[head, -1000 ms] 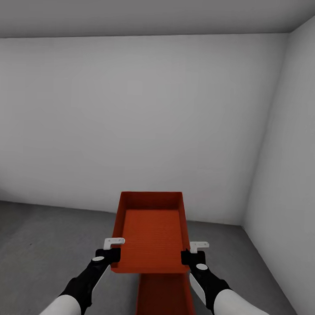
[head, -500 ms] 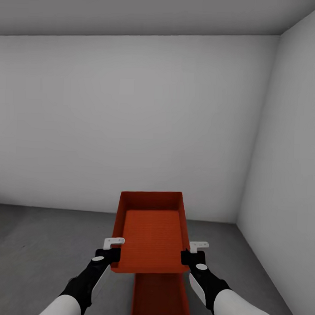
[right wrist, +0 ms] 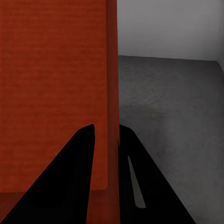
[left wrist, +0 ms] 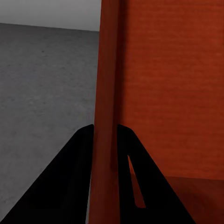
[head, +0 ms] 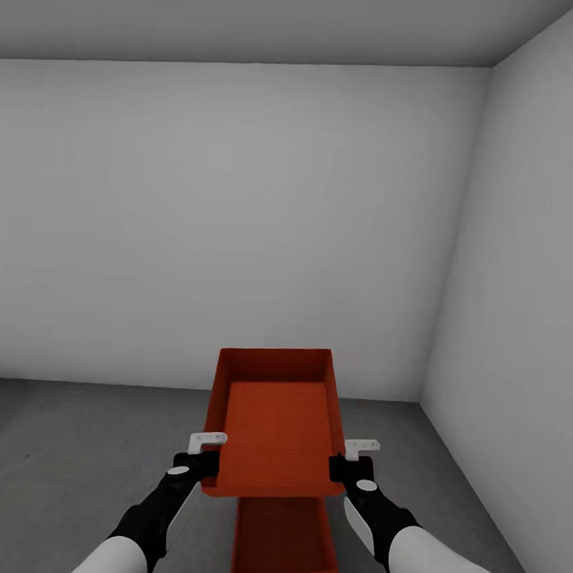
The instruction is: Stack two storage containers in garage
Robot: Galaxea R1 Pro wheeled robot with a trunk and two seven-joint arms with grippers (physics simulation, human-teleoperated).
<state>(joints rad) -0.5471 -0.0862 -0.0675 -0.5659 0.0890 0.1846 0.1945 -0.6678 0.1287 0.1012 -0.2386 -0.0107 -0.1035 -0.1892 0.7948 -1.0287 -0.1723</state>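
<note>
A finely ribbed, orange-red rectangular upper container (head: pixel 275 426), empty, is held aloft; left gripper (head: pixel 199 465) and right gripper (head: pixel 349 470) jaws pinch its side walls. At 6 o'clock, the lower container (head: pixel 284 541) rests on mottled concrete floor (head: pixel 74 444).

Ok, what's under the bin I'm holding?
The second bin sits on the grey floor below the held bin. Its near part shows; its far end is covered.

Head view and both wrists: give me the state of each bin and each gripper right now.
Upper container: held in the air, level, empty.
Lower container: on the garage floor, below the held one, empty.
Left gripper: shut on the upper container's left wall.
Right gripper: shut on its right wall.
</note>
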